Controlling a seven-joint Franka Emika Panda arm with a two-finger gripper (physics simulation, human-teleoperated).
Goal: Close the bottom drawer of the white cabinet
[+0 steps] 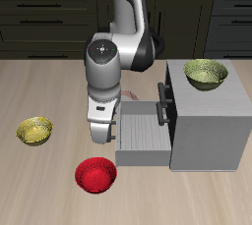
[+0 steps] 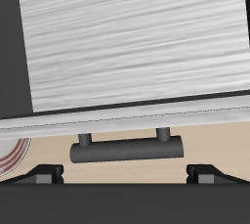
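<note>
While the bottom drawer (image 2: 127, 47) stands open, the pincer (image 2: 124, 175) hovers beside its handle (image 2: 127, 150).

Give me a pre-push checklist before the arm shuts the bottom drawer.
1. Bottom drawer pulled out of the white cabinet: ok, it needs closing.
2. Drawer tray holds nothing that could jam: ok, the wrist view shows a bare floor.
3. Gripper lined up with the handle: ok, a fingertip shows on each side of the bar.
4. Gripper open or shut: open, fingers spread wider than the handle.
5. Contact with the drawer front: cannot tell.
6. Red bowl out of the drawer's path: ok, beside the drawer front, not between drawer and cabinet.
</note>
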